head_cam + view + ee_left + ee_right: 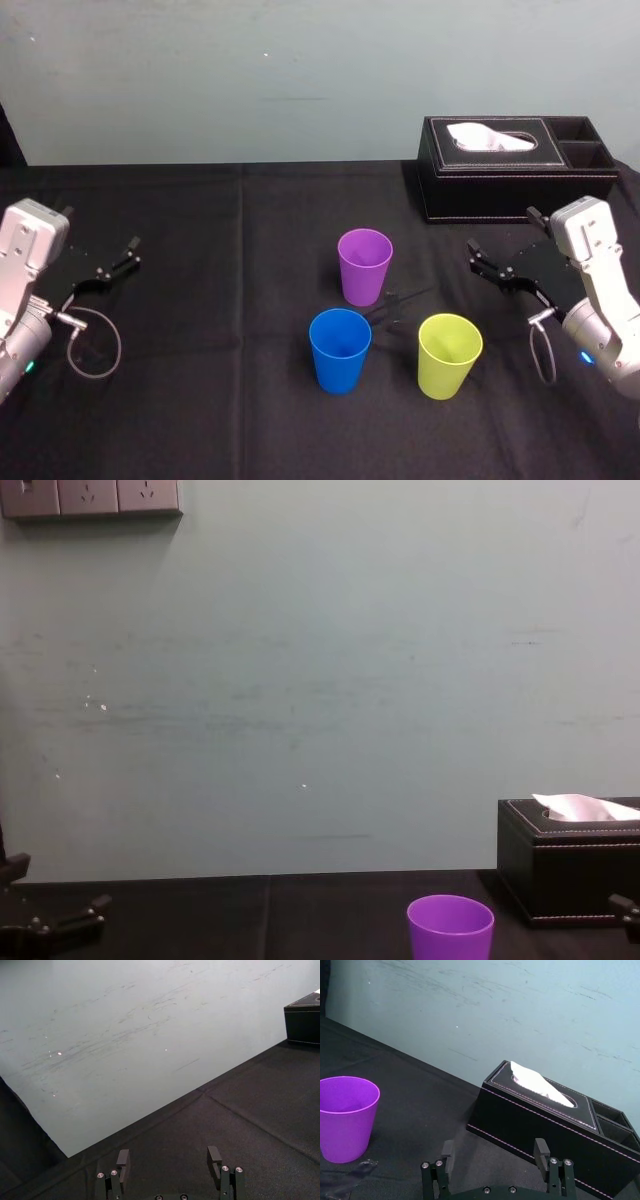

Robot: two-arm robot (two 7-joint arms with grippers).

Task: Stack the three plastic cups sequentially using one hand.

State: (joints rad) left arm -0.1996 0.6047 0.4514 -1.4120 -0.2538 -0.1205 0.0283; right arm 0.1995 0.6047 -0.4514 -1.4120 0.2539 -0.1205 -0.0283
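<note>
Black desk [200,400], tissue box [515,170] back right, left gripper [128,254] and right gripper [478,258] were wide open, empty, at the sides; purple cup [364,265], blue cup [339,350], yellow-green cup [449,355] stood apart mid-desk, unstacked, so the right gripper should probably pinch the nearest rim lightly and lift straight.

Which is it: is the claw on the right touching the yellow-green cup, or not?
Apart. The head view shows the right gripper open, off to the side of the yellow-green cup, with bare black tablecloth between them.
</note>
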